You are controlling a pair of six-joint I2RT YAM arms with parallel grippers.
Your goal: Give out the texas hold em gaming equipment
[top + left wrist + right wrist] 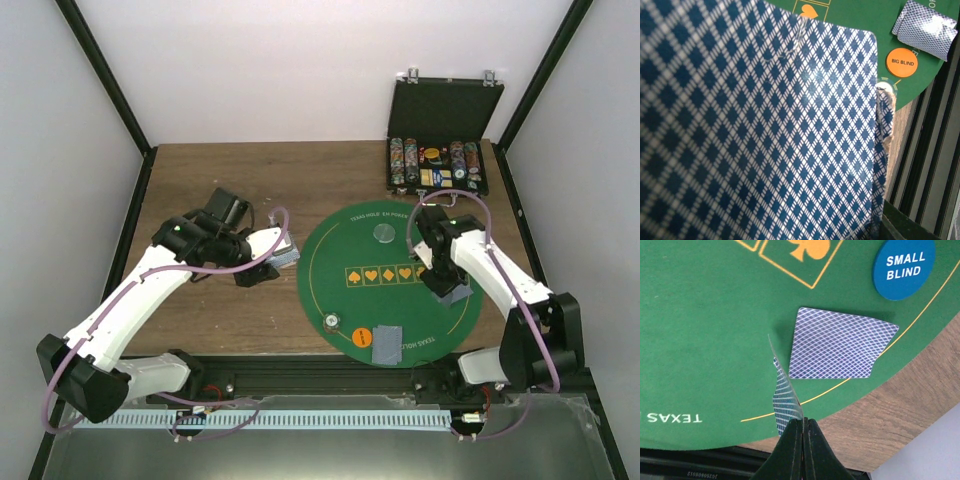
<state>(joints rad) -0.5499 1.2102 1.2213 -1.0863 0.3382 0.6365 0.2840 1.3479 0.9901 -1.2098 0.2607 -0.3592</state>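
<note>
Your brown wood-grain bench (250, 170) sits boxed in by plain white walls (300, 60), black frame posts (105, 75) rising at its back corners, a silvery metal sheet (330, 455) along the near edge, all under even light.

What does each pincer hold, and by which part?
Right pincer: a card, pinched at its lower end and seen edge-on. Left pincer: a boxed pack of cards, which fills its wrist view, so the place of the hold is hidden.
</note>
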